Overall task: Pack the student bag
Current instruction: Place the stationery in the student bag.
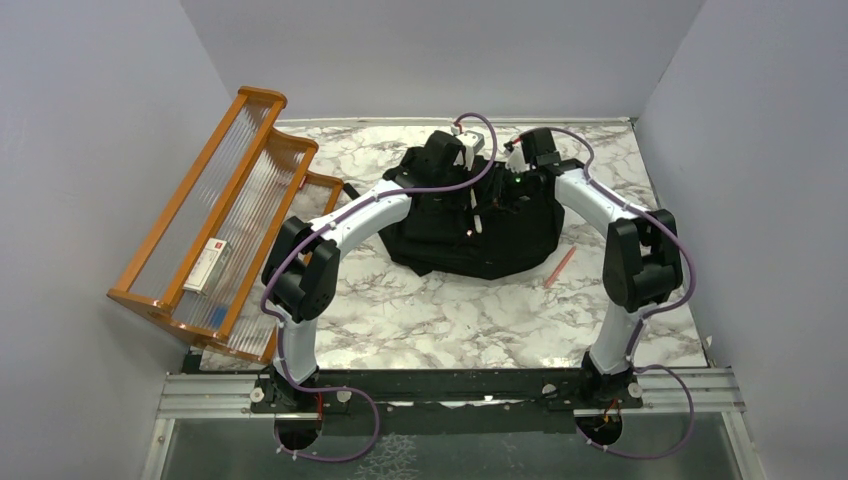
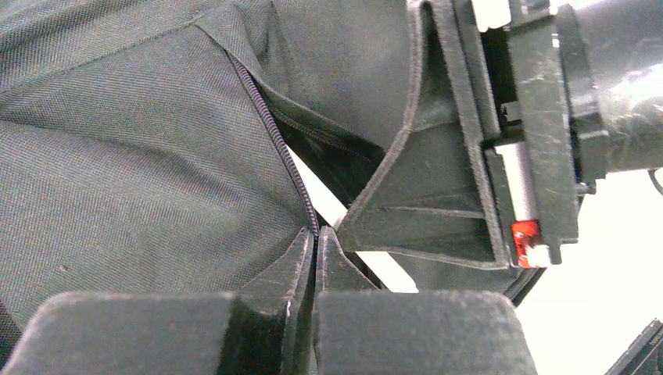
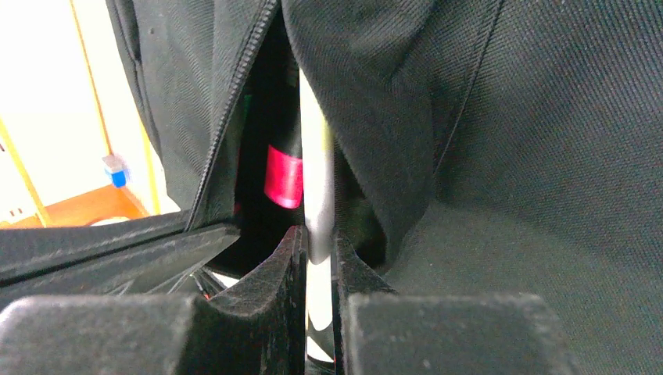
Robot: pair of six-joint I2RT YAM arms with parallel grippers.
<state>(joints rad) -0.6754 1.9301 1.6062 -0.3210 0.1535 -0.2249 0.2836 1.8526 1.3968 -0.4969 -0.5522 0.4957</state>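
- The backpack [image 1: 480,235] lies at the back middle of the table [image 1: 420,320], under both arms.
- The left gripper [image 2: 315,238] has its fingers pressed together, seemingly pinching the zip edge [image 2: 270,125] of the backpack's opening.
- The right gripper [image 3: 318,242] is nearly closed on a thin white stick [image 3: 317,156], perhaps a pen, poking into that opening.

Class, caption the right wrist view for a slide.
Right end effector pinches a slim white rod at the open zip of the black fabric backpack.
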